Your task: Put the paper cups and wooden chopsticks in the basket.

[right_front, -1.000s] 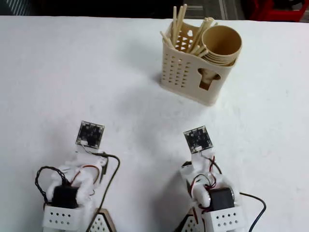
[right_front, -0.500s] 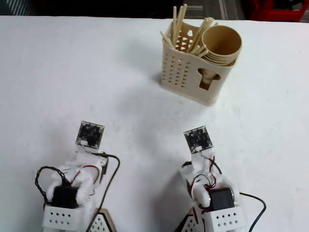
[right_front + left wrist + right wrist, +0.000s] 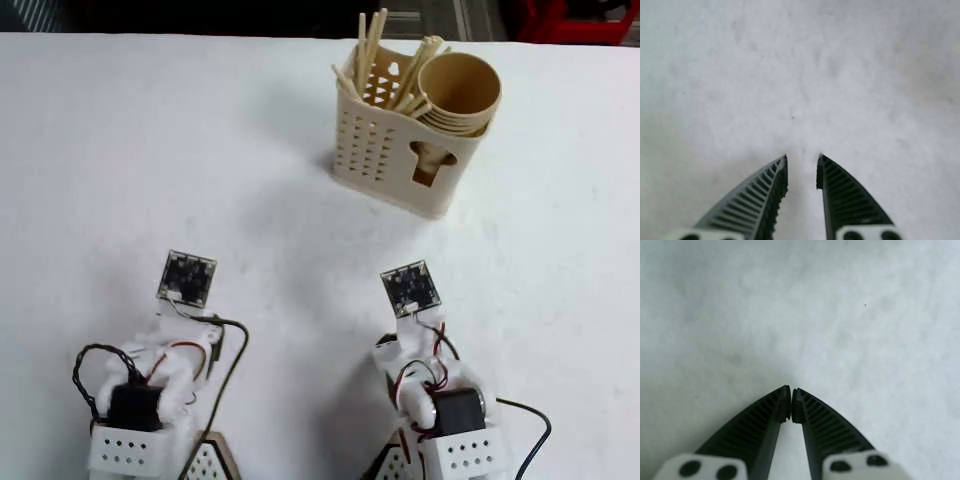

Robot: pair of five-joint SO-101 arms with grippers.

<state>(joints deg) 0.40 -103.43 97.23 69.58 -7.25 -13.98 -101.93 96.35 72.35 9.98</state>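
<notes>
A cream perforated basket [image 3: 385, 152] stands at the far right-centre of the white table. A stack of tan paper cups [image 3: 462, 92] sits in its right half, and several wooden chopsticks [image 3: 372, 48] stick up out of its left half. Both arms are folded back at the near edge, the left arm [image 3: 160, 375] and the right arm [image 3: 432, 385], well short of the basket. My left gripper [image 3: 802, 159] points down at bare table with a narrow gap between its tips and nothing in it. My right gripper [image 3: 791, 390] has its tips touching, with nothing held.
The white table [image 3: 150, 150] stretches wide to the left of and in front of the basket. Black cables [image 3: 232, 350] trail from the arm bases at the near edge. Dark and red objects lie beyond the far edge.
</notes>
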